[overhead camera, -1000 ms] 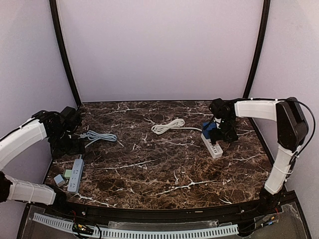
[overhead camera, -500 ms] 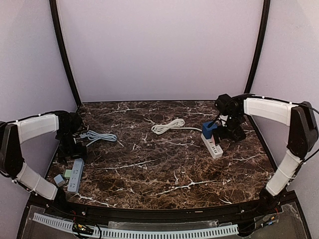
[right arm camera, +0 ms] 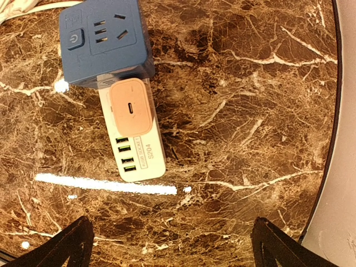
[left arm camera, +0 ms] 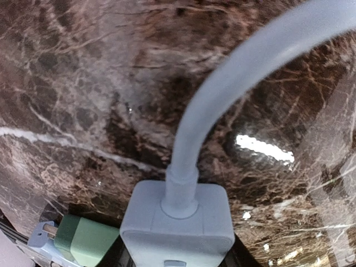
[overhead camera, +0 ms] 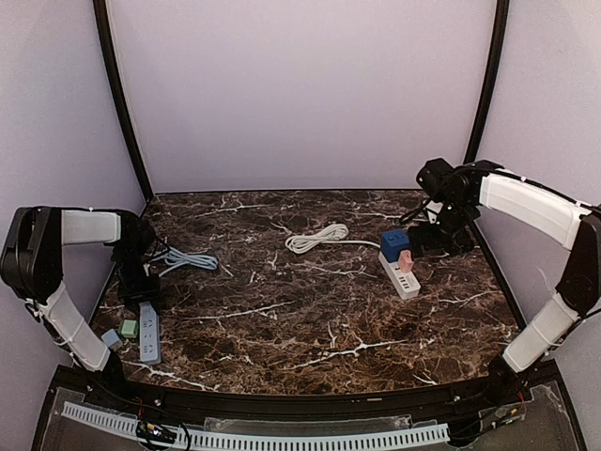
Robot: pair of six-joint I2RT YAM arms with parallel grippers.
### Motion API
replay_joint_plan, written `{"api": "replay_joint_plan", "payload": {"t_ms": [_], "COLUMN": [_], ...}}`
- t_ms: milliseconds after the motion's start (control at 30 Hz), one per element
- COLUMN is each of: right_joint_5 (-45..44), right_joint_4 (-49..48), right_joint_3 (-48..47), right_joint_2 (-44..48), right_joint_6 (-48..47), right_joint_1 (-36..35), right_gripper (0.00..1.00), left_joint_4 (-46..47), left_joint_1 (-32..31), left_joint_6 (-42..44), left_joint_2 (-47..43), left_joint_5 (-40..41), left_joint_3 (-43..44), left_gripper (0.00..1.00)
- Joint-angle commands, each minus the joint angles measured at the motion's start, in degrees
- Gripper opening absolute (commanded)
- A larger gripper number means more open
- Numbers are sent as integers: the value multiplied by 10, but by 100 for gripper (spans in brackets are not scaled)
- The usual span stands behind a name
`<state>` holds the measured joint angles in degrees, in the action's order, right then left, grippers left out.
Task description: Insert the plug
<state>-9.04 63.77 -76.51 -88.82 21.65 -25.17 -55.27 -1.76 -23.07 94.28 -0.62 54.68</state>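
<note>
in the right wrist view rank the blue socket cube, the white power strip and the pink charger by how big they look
1. blue socket cube: largest, though it stands nearer the camera.
2. white power strip: visible part only; the other two cover the rest.
3. pink charger: smallest.

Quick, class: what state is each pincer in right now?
Left pincer: closed on the grey power strip.
Right pincer: open, holding nothing.
</note>
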Motion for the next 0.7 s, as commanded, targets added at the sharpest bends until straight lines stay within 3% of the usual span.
{"api": "replay_joint_plan", "payload": {"t_ms": [0,200,467,667], "right_joint_5": [-3,-15,-28,-41], "right_joint_4": [20,27,40,49], "right_joint_3": [-14,-29,-50,-34], "right_joint_2": [18,16,11,28], "right_joint_6": [7,6,1,6], "right_joint_1": [2,2,7,10], "right_gripper": [99,99,99,99], "left_joint_4": [11,29,72,84], "left_joint_1": [2,-12,-150,-220], "left_joint_6": [-3,-32,-117,-164], "left_joint_2": [4,1,70,163], "left_joint_5": [-29,-56,-80,-83], "left_joint_3": [1,4,91,214], "left_gripper": [37,29,29,29]}}
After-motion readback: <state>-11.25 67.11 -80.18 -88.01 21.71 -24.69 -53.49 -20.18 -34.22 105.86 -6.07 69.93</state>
